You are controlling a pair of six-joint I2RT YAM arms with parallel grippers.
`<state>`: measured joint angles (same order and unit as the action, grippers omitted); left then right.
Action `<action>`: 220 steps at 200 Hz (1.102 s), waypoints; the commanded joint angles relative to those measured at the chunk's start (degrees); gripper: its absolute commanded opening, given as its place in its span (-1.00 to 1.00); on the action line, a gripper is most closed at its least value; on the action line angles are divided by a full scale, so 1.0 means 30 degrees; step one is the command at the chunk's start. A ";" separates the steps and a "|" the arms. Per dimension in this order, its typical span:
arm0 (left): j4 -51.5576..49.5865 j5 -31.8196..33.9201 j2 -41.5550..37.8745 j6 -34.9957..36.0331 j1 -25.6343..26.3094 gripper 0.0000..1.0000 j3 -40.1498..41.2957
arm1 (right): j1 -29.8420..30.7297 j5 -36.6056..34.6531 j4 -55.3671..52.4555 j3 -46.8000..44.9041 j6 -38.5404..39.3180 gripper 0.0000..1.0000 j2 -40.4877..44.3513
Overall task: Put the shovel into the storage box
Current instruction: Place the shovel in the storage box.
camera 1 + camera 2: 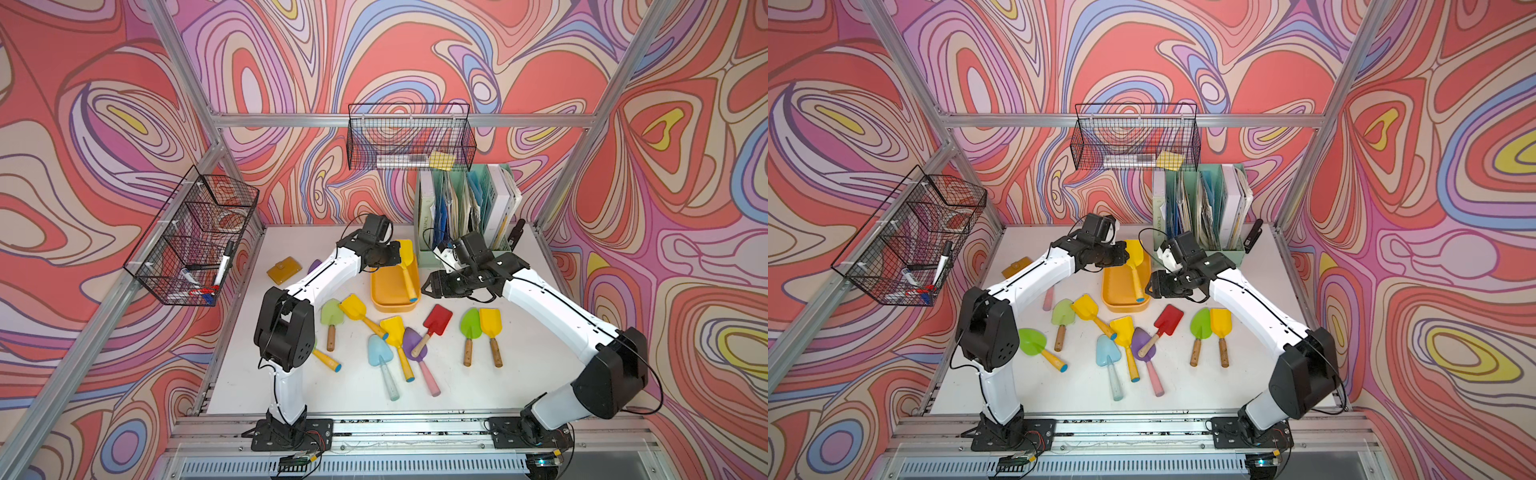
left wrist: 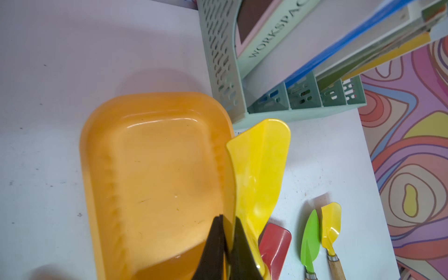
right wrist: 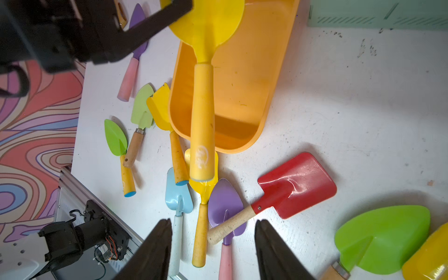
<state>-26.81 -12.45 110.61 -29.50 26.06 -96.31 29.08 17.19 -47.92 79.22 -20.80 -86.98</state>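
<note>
In a top view, gripping the yellow shovel with the left end effector, over the storage box. In the left wrist view, pinching narrow on the shovel's edge. In the right wrist view, holding the right end effector wide, empty.

Yellow shovel lengthwise over storage box
</note>
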 commanded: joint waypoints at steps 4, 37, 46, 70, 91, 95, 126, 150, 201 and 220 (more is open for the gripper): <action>-0.1497 -0.1044 0.0914 0.1527 -0.0738 -1.00 -0.1413 | 0.0119 -0.0710 -0.0778 -0.0673 0.0567 0.13 0.0834; -0.1411 -0.1845 0.2266 0.2334 -0.0955 -1.00 -0.2320 | 0.0120 -0.1055 -0.0966 -0.1032 0.0667 0.13 0.1159; -0.1236 -0.1981 0.2620 0.2419 -0.0973 -1.00 -0.2511 | 0.0110 -0.1021 -0.0932 -0.1079 0.0612 0.13 0.1190; -0.0276 -0.2062 0.3299 0.2365 -0.0962 -1.00 -0.2596 | 0.0125 -0.1012 -0.0817 -0.1154 0.0504 0.12 0.1163; 0.0644 -0.1958 0.3769 0.2166 -0.0964 -1.00 -0.2536 | 0.0120 -0.0970 -0.0667 -0.1357 0.0315 0.12 0.1161; 0.0769 -0.1909 0.3879 0.2140 -0.0969 -1.00 -0.2533 | 0.0121 -0.0981 -0.0625 -0.1407 0.0262 0.12 0.1143; 0.1506 -0.1628 0.4508 0.1874 -0.0960 -1.00 -0.2590 | 0.0122 -0.0911 -0.0433 -0.1764 -0.0022 0.11 0.1207; 0.1765 -0.1476 0.5039 0.1854 -0.0957 -1.00 -0.2753 | 0.0123 -0.0945 -0.0323 -0.2072 -0.0172 0.10 0.1291; 0.1668 -0.1755 0.6285 0.1775 -0.0954 -1.00 -0.3444 | 0.0105 -0.0958 -0.0348 -0.2238 -0.0245 0.10 0.1230; 0.1388 -0.1947 0.6753 0.1720 -0.0957 -1.00 -0.3706 | 0.0121 -0.0940 -0.0284 -0.2213 -0.0245 0.10 0.1073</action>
<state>-22.92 -17.39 128.97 -24.01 23.22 -105.12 29.08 14.79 -49.67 73.06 -21.12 -84.42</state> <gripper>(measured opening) 0.071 0.550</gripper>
